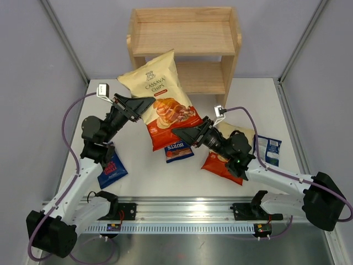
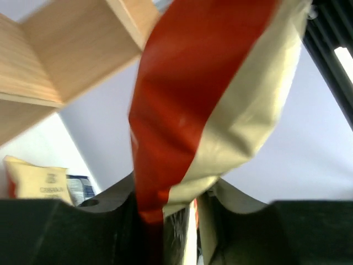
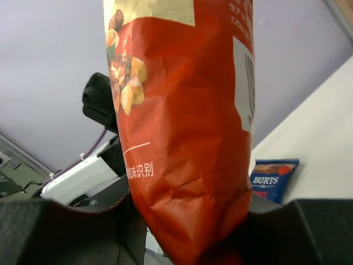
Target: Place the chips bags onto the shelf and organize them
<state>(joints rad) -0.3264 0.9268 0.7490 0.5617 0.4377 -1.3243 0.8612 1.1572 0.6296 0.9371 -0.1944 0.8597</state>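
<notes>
Shelf (image 1: pixel 185 37) at far edge of counter (image 1: pixel 138 171). Cassava Chips bag (image 1: pixel 160 94) aloft before shelf, tilted. Left hand (image 1: pixel 144 105) clamped on its left edge, right hand (image 1: pixel 179 132) on its bottom. Second Cassava bag (image 1: pixel 216 163) flat under right arm. On counter: centre Burts bag (image 1: pixel 179 150), left Burts bag (image 1: pixel 113 170), right Burts bag (image 1: pixel 270 150).

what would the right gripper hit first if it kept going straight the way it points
The red bottom end of the Cassava Chips bag, which sits between the fingers of the right gripper. Beyond it the line seems to head toward the left arm, depth unclear.
</notes>
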